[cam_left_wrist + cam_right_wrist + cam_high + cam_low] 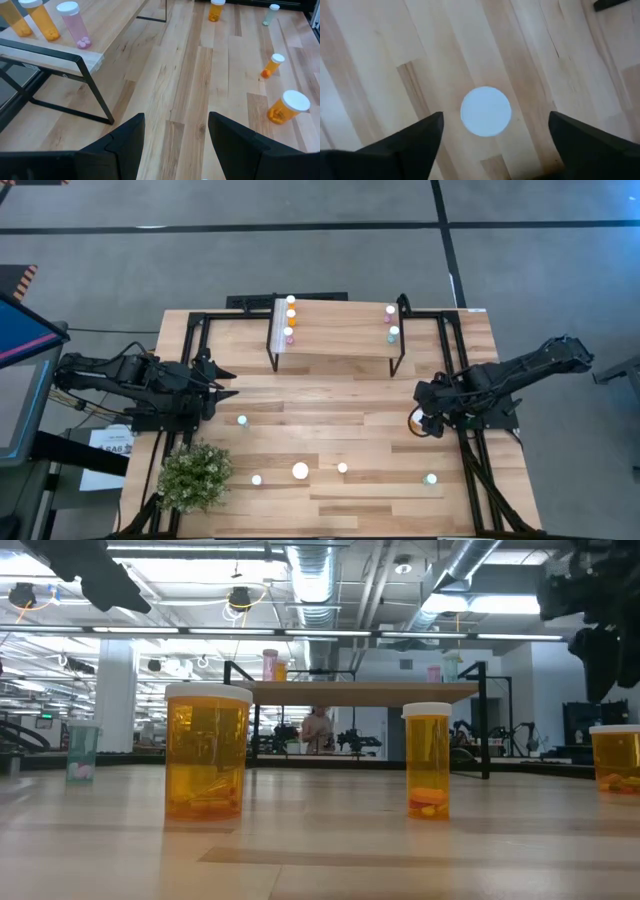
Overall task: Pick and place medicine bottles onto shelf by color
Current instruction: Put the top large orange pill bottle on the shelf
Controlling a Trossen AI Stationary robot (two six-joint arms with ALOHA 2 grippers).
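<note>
My right gripper (495,120) points down, open, over an upright orange medicine bottle. Its white cap (485,111) shows between the two fingers, which stand clear on either side. The same bottle (416,420) stands at the table's right, also seen in the low view (617,762). My left gripper (175,145) waits open and empty at the table's left (225,385). The shelf (335,330) stands at the far middle. Orange and pink bottles (290,320) line its left end, and a pink and a green one (392,322) its right end.
More bottles stand on the table: a large orange one (207,753), a smaller orange one (428,760), green ones at the left and near right (430,478), and a white-capped one near left. A small potted plant (195,475) sits at the near left corner.
</note>
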